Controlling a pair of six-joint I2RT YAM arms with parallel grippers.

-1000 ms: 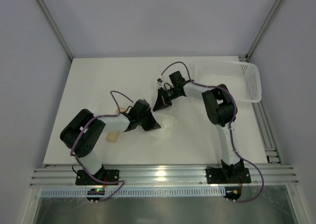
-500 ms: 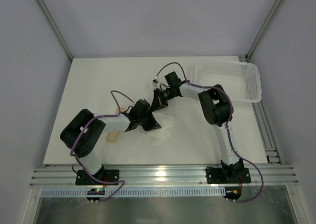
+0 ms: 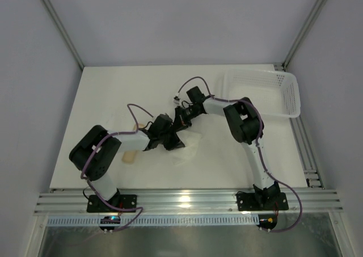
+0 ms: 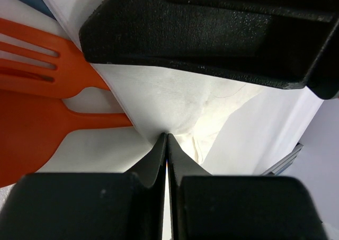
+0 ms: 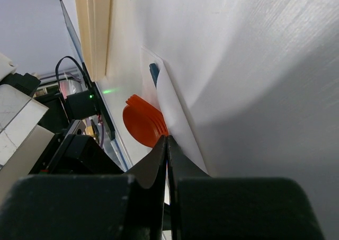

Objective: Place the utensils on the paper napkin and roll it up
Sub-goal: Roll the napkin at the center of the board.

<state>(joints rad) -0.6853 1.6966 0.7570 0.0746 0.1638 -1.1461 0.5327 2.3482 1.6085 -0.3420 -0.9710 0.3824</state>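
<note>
We find the paper napkin (image 3: pixel 191 147) lying on the table (image 3: pixel 113 92) in the near middle, between the two arms, crinkled and partly folded over. Both grippers meet at its far left edge.

The left gripper (image 4: pixel 167 140) has its jaws pressed together with no gap showing. Its tips touch a crease of the white paper; we cannot tell whether any paper is caught between them. In the left wrist view an orange fork (image 4: pixel 39 65) and an orange spoon (image 4: pixel 26 144) lie side by side just left of the tips, their handles running under the folded napkin. A black body fills the top of that view; we cannot tell what it is.

The right gripper (image 5: pixel 167 140) is likewise closed tight. Its tips sit at the napkin's edge, just beside the orange heads, which stick out from under the sheet. A dark utensil (image 5: pixel 153 70) shows its end past the same edge, further along.

A white perforated basket (image 3: pixel 290 95) stands at the far right of the table, well apart from the napkin. A short beige piece (image 3: pixel 129 157) lies near the left arm, on the near left.
</note>
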